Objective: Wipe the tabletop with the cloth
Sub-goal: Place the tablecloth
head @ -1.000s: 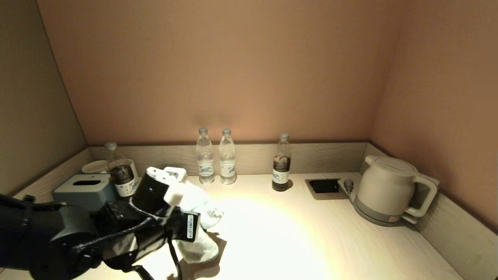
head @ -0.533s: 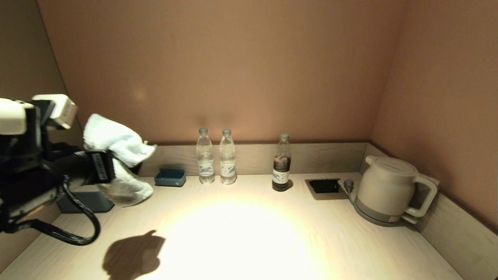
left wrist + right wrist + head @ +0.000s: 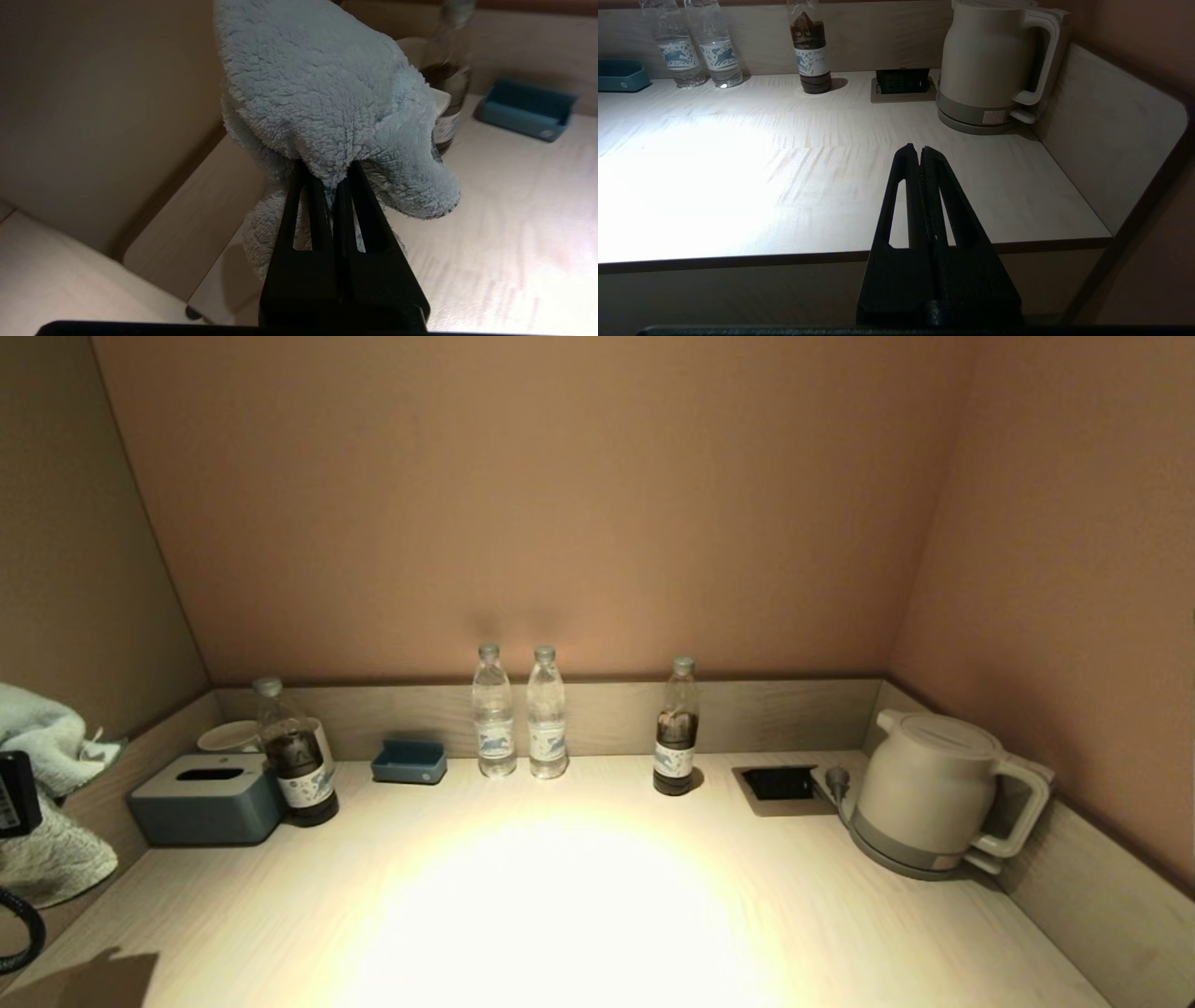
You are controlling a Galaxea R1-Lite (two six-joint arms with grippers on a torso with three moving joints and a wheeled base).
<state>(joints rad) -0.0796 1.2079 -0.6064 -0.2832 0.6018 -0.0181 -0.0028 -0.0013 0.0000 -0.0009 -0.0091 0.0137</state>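
The left claw (image 3: 332, 179) is pinched tight on the pale fluffy cloth (image 3: 322, 93), holding it in the air off the worktop (image 3: 579, 896) at its 9 o'clock edge, beside the grey tissue box (image 3: 205, 796). The right claw (image 3: 920, 151) hangs with its fingers pressed together and nothing in them, before the worktop's front edge at about 5 o'clock, short of the kettle (image 3: 994, 60).

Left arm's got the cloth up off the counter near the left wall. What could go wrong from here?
1. The fluffy pale blue cloth is pinched only at a fold by the left gripper; its loose ends may snag or slip.
2. Coming back down, the cloth could topple the dark-liquid bottle standing beside the grey-blue tissue box.
3. A wide wipe might knock the two clear water bottles on the light wood tabletop. The right gripper is parked off the front edge.
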